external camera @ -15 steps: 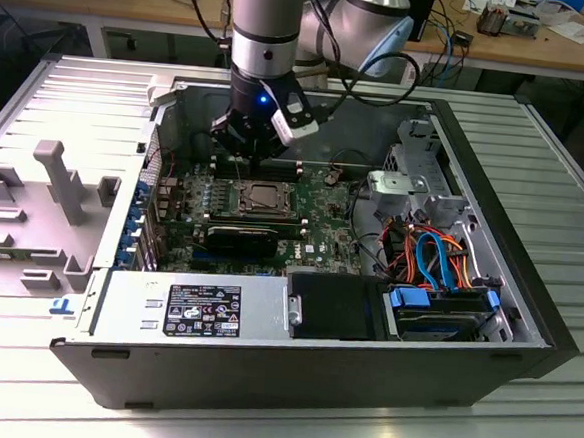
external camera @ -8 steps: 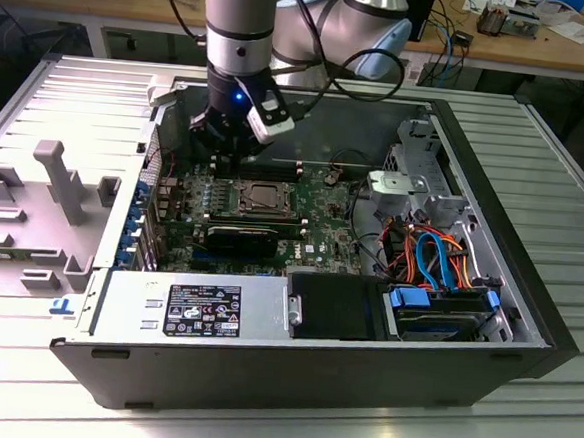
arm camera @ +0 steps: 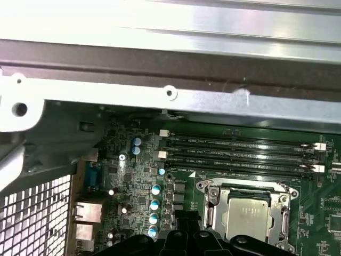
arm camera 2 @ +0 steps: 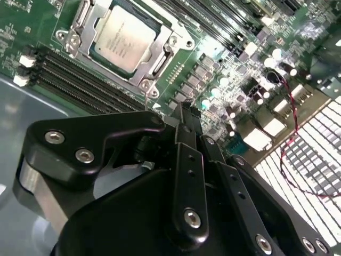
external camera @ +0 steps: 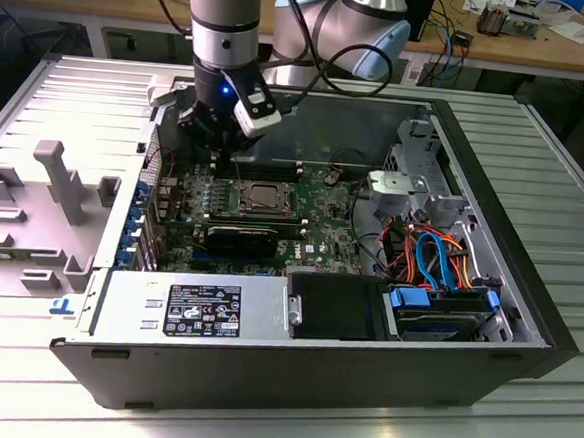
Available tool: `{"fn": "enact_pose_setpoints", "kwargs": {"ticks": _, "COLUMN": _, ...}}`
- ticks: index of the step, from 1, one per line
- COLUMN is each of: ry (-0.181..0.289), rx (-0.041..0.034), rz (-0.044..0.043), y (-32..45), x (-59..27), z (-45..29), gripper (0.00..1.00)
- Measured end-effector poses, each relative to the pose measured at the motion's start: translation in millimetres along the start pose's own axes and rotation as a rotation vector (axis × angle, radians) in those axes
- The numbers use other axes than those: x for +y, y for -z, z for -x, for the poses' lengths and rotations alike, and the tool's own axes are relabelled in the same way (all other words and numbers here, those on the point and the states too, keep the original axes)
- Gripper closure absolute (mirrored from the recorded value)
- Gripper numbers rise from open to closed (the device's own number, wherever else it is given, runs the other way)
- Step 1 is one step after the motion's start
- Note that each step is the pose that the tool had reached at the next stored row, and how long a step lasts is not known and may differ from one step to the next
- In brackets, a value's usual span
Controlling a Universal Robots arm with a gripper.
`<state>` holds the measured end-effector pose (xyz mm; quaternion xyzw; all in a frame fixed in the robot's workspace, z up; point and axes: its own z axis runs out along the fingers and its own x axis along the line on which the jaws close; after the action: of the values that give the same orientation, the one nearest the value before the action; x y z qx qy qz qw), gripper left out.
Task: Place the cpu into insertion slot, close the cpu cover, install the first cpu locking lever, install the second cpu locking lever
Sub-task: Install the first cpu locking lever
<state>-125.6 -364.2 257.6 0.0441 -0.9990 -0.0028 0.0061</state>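
The cpu [arm camera 2: 125, 40], a dull silver square, lies flat in the insertion slot [external camera: 241, 207] on the green board. The cpu cover [arm camera 2: 102, 17], a silver frame, lies down around the chip's top face, which shows through its cut-out. A thin metal lever stands raised at the socket's corner. In the first wrist view the cpu [arm camera: 248, 216] and the cpu cover [arm camera: 212, 209] sit just beyond my black fingers. My gripper [external camera: 220, 146] [arm camera 2: 184, 109] [arm camera: 186, 224] hangs above the board beside the socket, on the exterior view's left. It is shut, holds nothing and touches nothing.
Long black memory slots [arm camera: 240, 152] lie between the socket and the case wall [arm camera: 170, 69]. A power supply [external camera: 190, 312] and a drive with blue and orange cables [external camera: 439, 264] fill the case's near side. A grey fixture [external camera: 53, 197] stands outside the case, at the exterior view's left.
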Motion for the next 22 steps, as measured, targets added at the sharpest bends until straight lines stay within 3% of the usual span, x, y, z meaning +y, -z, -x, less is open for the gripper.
{"fn": "enact_pose_setpoints", "kwargs": {"ticks": 6, "ry": 0.000, "rx": -0.0021, "rz": 0.0002, "y": 3.5, "x": 15.1, "z": -0.5, "gripper": 0.89}}
{"fn": "enact_pose_setpoints", "kwargs": {"ticks": 8, "ry": 0.000, "rx": -0.0024, "rz": 0.0038, "y": 3.5, "x": 20.3, "z": -0.1, "gripper": 0.89}}
{"fn": "enact_pose_setpoints", "kwargs": {"ticks": 16, "ry": 0.000, "rx": -0.0025, "rz": 0.0055, "y": 3.5, "x": 20.8, "z": 0.3, "gripper": 0.89}}
{"fn": "enact_pose_setpoints", "kwargs": {"ticks": 22, "ry": 0.000, "rx": -0.0022, "rz": 0.0056, "y": 3.2, "x": 18.7, "z": 17.9, "gripper": 0.89}}
